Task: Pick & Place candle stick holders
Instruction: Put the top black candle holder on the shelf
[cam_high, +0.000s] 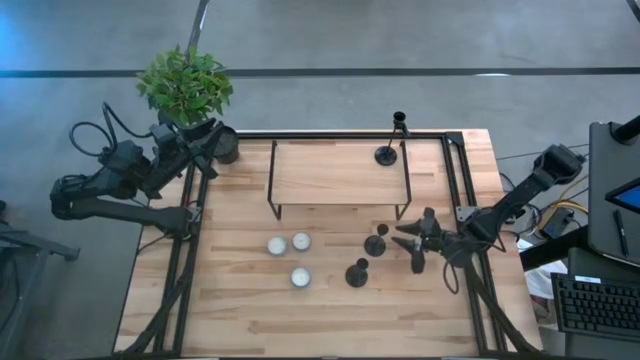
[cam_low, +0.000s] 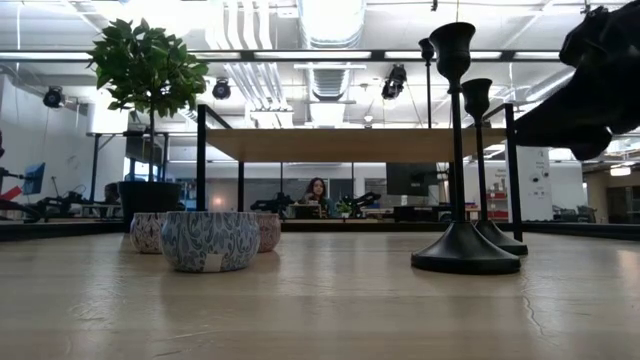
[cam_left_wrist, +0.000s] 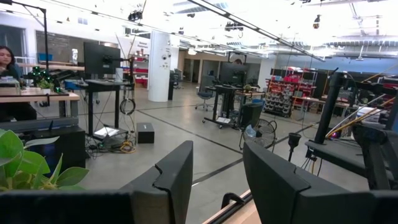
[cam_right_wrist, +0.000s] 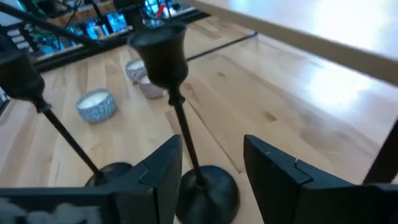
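Open wooden tabletop (cam_high: 240, 300) lies along the near edge. Obstacles: three white round tealight candles (cam_high: 288, 255) left of centre; two black metal candlesticks (cam_high: 366, 258) upright just beside the right gripper (cam_high: 412, 240); a raised wooden shelf (cam_high: 338, 175) spans the rear, bearing a third candlestick (cam_high: 391, 140).

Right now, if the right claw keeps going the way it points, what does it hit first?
Probably the nearer candlestick: its stem stands just ahead of the open right claw, between its fingers. Depth is hard to judge.
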